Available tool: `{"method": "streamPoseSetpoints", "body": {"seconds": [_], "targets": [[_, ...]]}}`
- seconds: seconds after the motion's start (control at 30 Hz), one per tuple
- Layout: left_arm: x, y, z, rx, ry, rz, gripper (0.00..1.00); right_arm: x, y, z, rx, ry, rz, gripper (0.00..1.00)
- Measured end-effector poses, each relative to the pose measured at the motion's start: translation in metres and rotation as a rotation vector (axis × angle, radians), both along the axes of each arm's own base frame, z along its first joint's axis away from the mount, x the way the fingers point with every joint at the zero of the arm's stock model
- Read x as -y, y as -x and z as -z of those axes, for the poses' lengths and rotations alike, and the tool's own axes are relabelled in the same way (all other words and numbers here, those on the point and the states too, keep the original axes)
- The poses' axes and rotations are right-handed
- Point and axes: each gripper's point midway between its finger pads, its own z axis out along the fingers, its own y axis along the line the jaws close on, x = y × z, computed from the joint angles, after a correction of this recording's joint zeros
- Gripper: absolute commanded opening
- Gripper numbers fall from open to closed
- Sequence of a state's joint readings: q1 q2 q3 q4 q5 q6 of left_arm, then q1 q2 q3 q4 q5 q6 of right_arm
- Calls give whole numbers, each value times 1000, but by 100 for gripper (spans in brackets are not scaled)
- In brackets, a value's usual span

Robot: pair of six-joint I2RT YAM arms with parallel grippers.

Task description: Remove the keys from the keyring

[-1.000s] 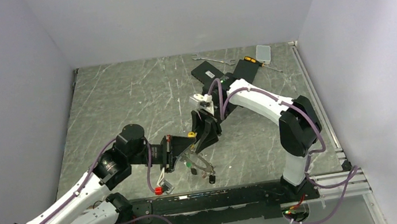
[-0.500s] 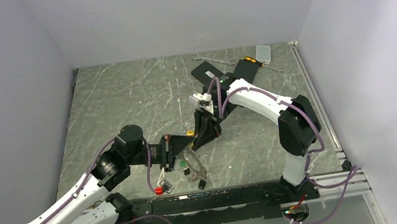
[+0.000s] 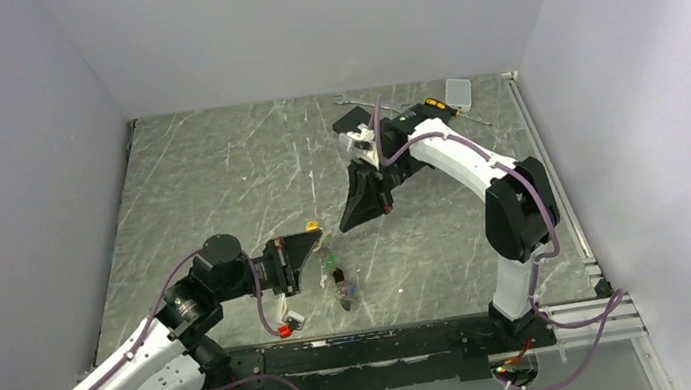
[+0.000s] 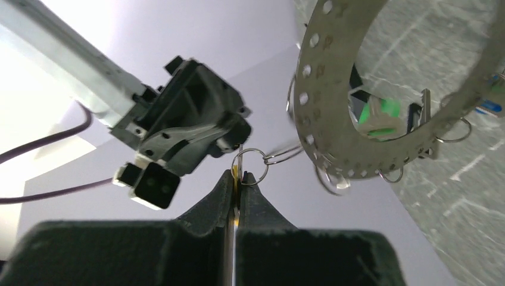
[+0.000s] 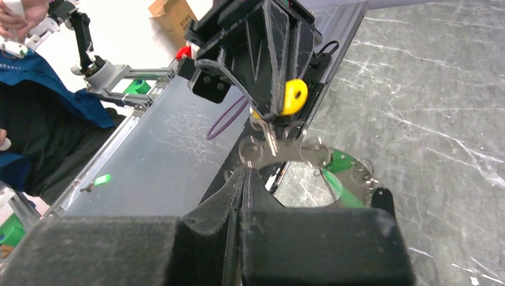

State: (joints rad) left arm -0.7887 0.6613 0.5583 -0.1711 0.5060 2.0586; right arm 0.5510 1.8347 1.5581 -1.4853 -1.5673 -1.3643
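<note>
1. Table: it is lying below the work. Whether the hanging hoop is touching it cannot be told.
2. Right gripper: its jaws are pressing together, tips just below the hoop band. Whether anything is pinched between them cannot be told. In the overhead view it is standing apart from the left gripper.
3. Left gripper: it is clamping flat on the yellow key's blade, facing the right gripper.
4. Keyring: this perforated metal hoop is hanging beside the left gripper from the small ring, carrying the remaining keys along its lower arc.
5. Green key: it is dangling inside the hoop, well apart from both grippers.
6. Yellow key: its head is showing beside the left fingers. This appears to be the key being worked free.
7. Small ring: it is linking the key to the hoop.

Judged technique: the left clamp is best held steady while the right gripper takes the band close to the small ring and eases it away gently, so the hoop is not swinging or jerking the key loose.
</note>
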Motion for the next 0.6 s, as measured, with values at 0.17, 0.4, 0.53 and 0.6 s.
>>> {"method": "streamPoseSetpoints", "body": {"seconds": [0.17,0.4,0.53,0.6], "targets": [[-6,-6,16,-10,-34,-43,0,-1,-8,-7,-45,30,10,0],[-2,-19,14,9,-31,-80,0,-8,-11,12,-121,92,-6,0],[-1,-21,12,11,-18,-85,0,-9,-23,14,-170,124,8,7],[-1,-22,9,14,-10,-88,0,-9,-37,10,-203,140,30,14]]}}
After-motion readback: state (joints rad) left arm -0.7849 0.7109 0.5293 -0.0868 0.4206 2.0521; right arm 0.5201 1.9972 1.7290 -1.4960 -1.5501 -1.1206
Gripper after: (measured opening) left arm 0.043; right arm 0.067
